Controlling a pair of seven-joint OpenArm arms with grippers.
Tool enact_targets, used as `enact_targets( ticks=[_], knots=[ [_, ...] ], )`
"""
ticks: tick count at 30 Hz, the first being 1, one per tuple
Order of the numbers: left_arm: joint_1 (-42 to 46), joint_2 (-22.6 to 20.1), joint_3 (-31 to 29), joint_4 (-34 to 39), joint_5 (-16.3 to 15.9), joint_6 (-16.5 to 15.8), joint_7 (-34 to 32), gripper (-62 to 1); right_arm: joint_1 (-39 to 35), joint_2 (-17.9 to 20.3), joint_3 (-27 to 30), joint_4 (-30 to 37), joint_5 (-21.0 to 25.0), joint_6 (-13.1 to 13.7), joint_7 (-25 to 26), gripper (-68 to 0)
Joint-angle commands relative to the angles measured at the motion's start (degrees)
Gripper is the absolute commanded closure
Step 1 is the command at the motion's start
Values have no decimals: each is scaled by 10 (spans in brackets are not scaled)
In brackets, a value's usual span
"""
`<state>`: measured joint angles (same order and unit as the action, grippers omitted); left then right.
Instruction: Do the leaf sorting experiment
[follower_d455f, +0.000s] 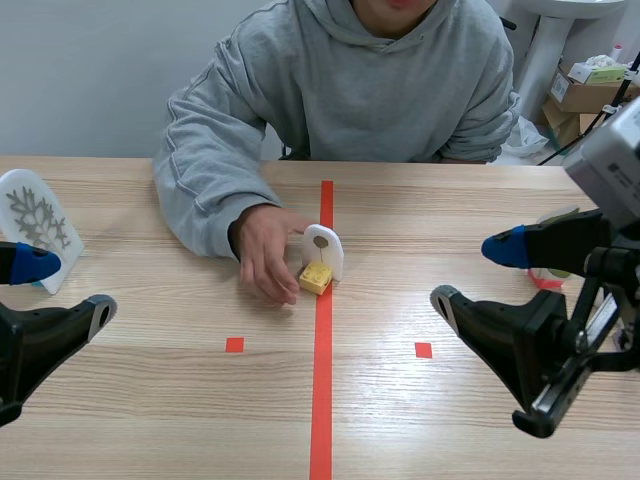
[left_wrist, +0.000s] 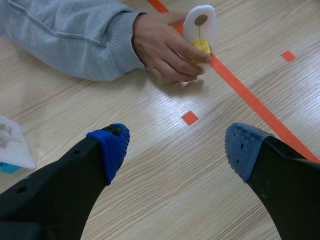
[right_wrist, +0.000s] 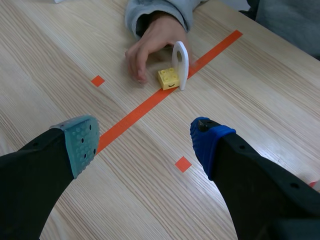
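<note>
A small white arched card (follower_d455f: 322, 248) showing a brown leaf stands beside a yellow brick (follower_d455f: 316, 277) on the red centre line. A person's hand (follower_d455f: 262, 250) rests against the brick. The left wrist view shows the card (left_wrist: 200, 22), the brick (left_wrist: 202, 46) and the hand (left_wrist: 167, 47) far ahead of my left gripper (left_wrist: 176, 147), which is open and empty. My right gripper (right_wrist: 145, 140) is also open and empty, with the card (right_wrist: 181, 62) and brick (right_wrist: 168, 77) ahead of it. In the scene view the left gripper (follower_d455f: 65, 288) and right gripper (follower_d455f: 475, 273) hang well above the table at either side.
A larger white card with a grey branching leaf (follower_d455f: 35, 225) stands at the far left on a blue base. Another card on a red base (follower_d455f: 548, 275) is mostly hidden behind my right gripper. The person in a grey hoodie (follower_d455f: 350, 90) sits across the table.
</note>
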<state>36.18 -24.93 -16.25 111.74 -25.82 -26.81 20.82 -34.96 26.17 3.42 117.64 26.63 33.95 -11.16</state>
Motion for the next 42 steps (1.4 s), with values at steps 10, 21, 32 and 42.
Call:
enact_targets(
  ticks=[10, 21, 32, 42],
  knots=[
    [0, 1, 2, 6, -21, 0, -8, -428, -4, 2, 20, -27, 44, 40, 17, -385],
    [0, 1, 2, 6, -21, 0, -12, -428, -3, 2, 31, -27, 51, 43, 17, -385],
    [0, 1, 2, 6, -21, 0, -17, -428, -3, 2, 31, -27, 51, 47, 13, -385],
    [0, 1, 2, 6, -21, 0, -17, -428, -3, 2, 31, -27, 51, 47, 12, -385]
  ],
)
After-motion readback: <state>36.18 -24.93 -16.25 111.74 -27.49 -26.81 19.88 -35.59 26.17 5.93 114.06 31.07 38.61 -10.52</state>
